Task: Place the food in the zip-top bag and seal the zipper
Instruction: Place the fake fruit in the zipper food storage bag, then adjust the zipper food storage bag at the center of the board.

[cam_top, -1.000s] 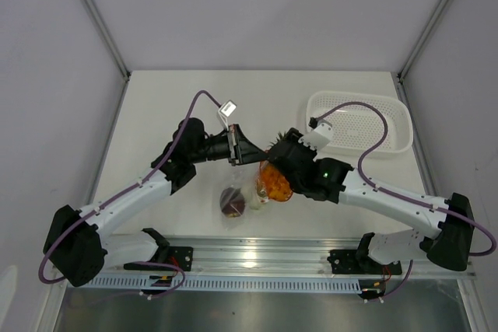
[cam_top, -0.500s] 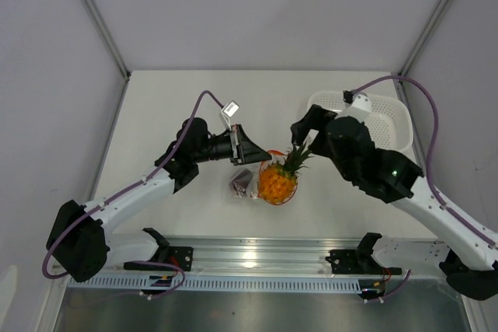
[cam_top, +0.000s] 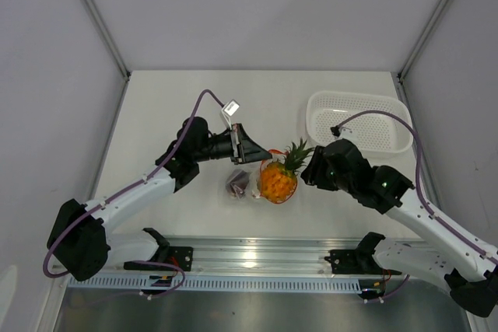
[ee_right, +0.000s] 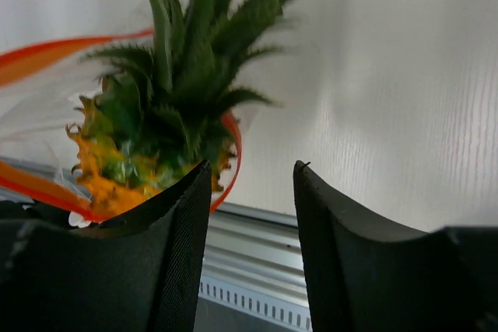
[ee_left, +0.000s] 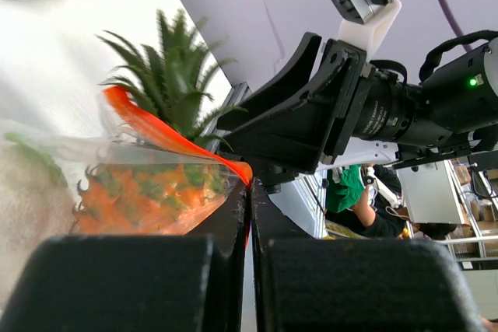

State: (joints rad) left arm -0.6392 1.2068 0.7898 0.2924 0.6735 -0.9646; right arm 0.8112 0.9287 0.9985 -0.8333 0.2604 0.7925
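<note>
Left gripper (ee_left: 249,196) is pinching its fingers (ee_left: 268,223) tight together on the red-orange zipper (ee_left: 167,136), right at one end of the mouth, so it's holding that edge of the clear bag (ee_left: 54,149). Right gripper (ee_right: 253,167) is hanging there with its fingers (ee_right: 175,254) apart and nothing between them. It's just beside the pineapple's green crown (cam_top: 296,153), and as far as I can tell it's not touching it.

Now the bag itself. The pineapple (cam_top: 277,182) is sitting body-down inside it, the zipper is looping around it, and the spiky crown is poking out through the open mouth, so nothing's sealed. The dark red fruit (cam_top: 236,181) is lying to the left of the pineapple, and it looks like it's under the clear plastic too. There's a small pale bit (cam_top: 253,192) showing between those two, but it's too small for me to say what it is.

The white basket (cam_top: 358,95) is sitting at the back right of the table (cam_top: 171,106), well apart from the bag.
</note>
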